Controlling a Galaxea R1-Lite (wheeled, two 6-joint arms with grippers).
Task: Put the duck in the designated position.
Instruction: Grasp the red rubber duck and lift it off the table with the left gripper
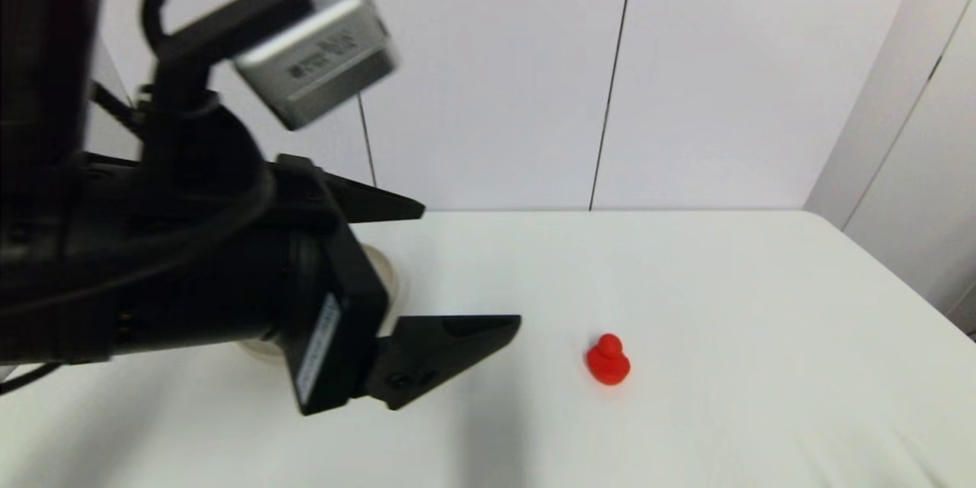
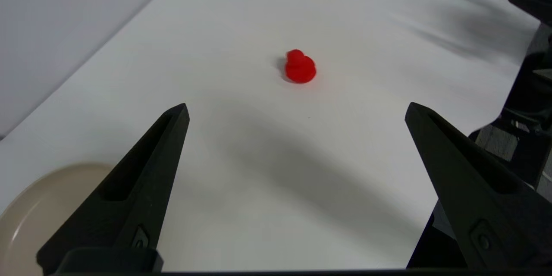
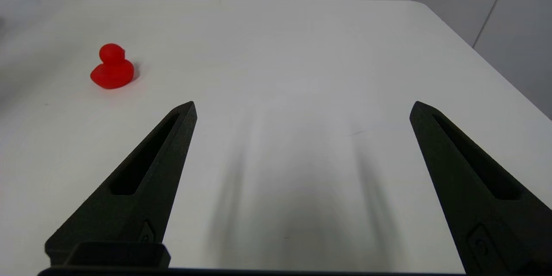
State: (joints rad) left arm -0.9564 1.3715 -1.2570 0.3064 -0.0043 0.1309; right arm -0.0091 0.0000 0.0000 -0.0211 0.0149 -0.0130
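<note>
we see the duck (image 1: 608, 359) standing upright on the bare white table (image 1: 724, 282), right of the middle in the head view, with nothing touching it. our left claw (image 1: 471, 268) hangs above the table at about 9 o'clock from the duck, near it but clearly apart. its two black fingers (image 1: 450, 354) are spread wide and hold nothing. in the left wrist view the duck (image 2: 299, 67) lies ahead of the fingertips, between their lines and beyond them. a beige plate (image 2: 30, 211) sits on the table under and behind the left claw, mostly hidden by it in the head view. our right claw (image 3: 302, 108) shows in its own wrist view and at the right edge of the left one, low over the table, fingers wide apart and empty; the duck (image 3: 112, 67) sits off toward its left finger's side, well clear of it.
</note>
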